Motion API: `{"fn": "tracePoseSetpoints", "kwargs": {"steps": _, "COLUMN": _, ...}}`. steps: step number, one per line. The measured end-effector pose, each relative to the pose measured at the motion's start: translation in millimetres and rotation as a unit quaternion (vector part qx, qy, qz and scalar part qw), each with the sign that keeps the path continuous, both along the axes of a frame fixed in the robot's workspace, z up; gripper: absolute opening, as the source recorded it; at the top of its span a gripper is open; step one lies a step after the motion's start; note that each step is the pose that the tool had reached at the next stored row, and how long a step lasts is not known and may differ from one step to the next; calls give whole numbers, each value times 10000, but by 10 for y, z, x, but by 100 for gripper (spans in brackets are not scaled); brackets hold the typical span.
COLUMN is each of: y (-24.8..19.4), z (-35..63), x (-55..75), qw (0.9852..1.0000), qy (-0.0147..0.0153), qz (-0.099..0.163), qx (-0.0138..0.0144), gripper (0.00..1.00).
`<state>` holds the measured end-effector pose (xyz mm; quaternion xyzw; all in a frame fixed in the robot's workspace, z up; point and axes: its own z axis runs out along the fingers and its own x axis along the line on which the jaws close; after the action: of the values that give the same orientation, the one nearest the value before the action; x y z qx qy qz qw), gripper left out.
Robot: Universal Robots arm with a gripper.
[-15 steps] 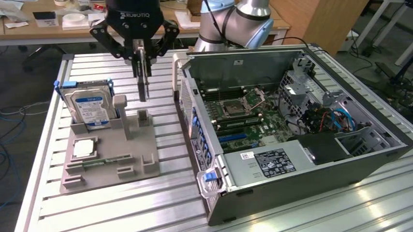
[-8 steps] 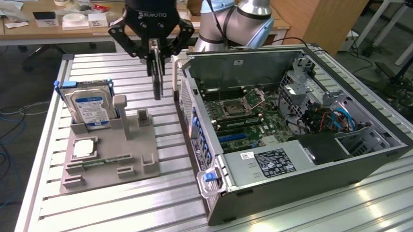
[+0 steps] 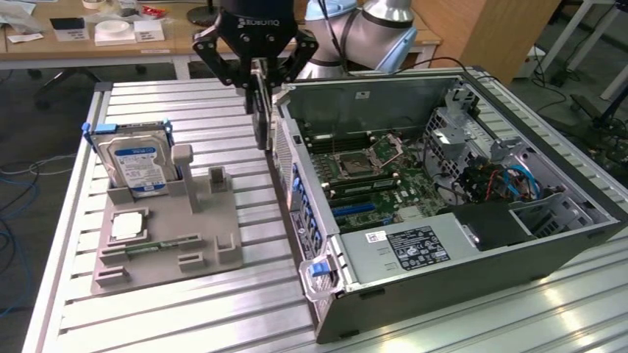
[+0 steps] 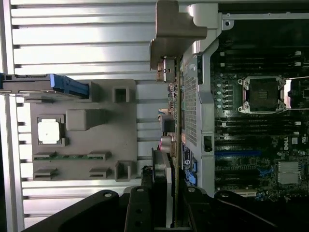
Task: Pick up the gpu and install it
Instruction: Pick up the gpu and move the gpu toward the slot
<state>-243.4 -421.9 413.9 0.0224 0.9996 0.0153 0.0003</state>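
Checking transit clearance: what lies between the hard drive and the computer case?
In the exterior view, the tool, gripping the gpu edge-on, hangs between the hard drive and the computer case, nearer the case.

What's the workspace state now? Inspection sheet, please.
Surface: slotted aluminium table carrying a grey fixture tray and an open computer case.
Job's things: gpu held edge-on, close beside the case's perforated wall, outside it.
Clutter: hard drive standing in the tray; square chip and memory stick lying in it.
Grippers: gripper shut on gpu.
Cables: blue and red cables inside the case; blue cables on the floor.
Surroundings: desk with boxes behind the table.
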Motion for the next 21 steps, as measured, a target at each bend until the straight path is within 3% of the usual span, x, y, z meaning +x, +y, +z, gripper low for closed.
{"fn": "tracePoseSetpoints", "kwargs": {"steps": 21, "y": 0, "z": 0, "x": 665, "qw": 10000, "qy": 0, "qz": -1, "qx": 0, "gripper": 28}}
